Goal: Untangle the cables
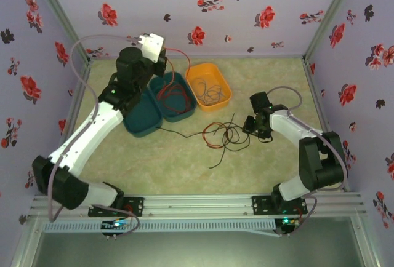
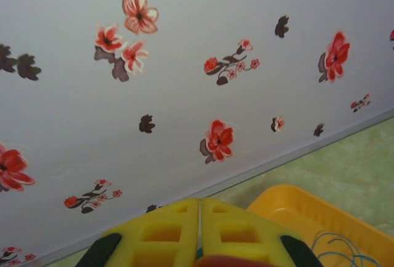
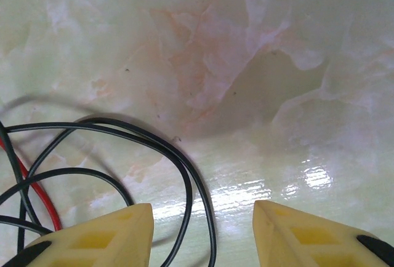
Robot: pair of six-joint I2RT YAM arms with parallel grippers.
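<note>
From above: sorting cables one by one out of the tangle [image 1: 225, 136], down on the tabletop [image 1: 154, 168] just below the orange tray [image 1: 217, 66]. Pinching a red cable [image 1: 173, 73] with the left tool [image 1: 163, 55], high up just left of the orange tray and over a teal tray [image 1: 184, 117]. Looks like a drop into that teal tray, with most of the red cable hanging down inside it already. Left arm stretched long and up. Right arm folded like a bent elbow, with the right tool [image 1: 249, 125] low, below and right of the orange tray, just beside the tangle.

From the left wrist: yellow fingers [image 2: 166, 233] pressed together, a bit of red peeking out at the bottom, most likely the red cable. Pointing up at the flowery wall [image 2: 184, 64]. Close by, the orange tray [image 2: 289, 202] with a blue cable [image 2: 338, 248] inside.

From the right wrist: yellow fingers [image 3: 111, 236] spread apart, gripping nothing. Hovering low over black cables [image 3: 154, 141], with one loop lying between the fingers and a second red cable [image 3: 37, 193] off to the side.

Next, probably: let the red cable go over the teal tray. Then close the right tool on just one black strand and pull slowly, without dragging the rest along.
</note>
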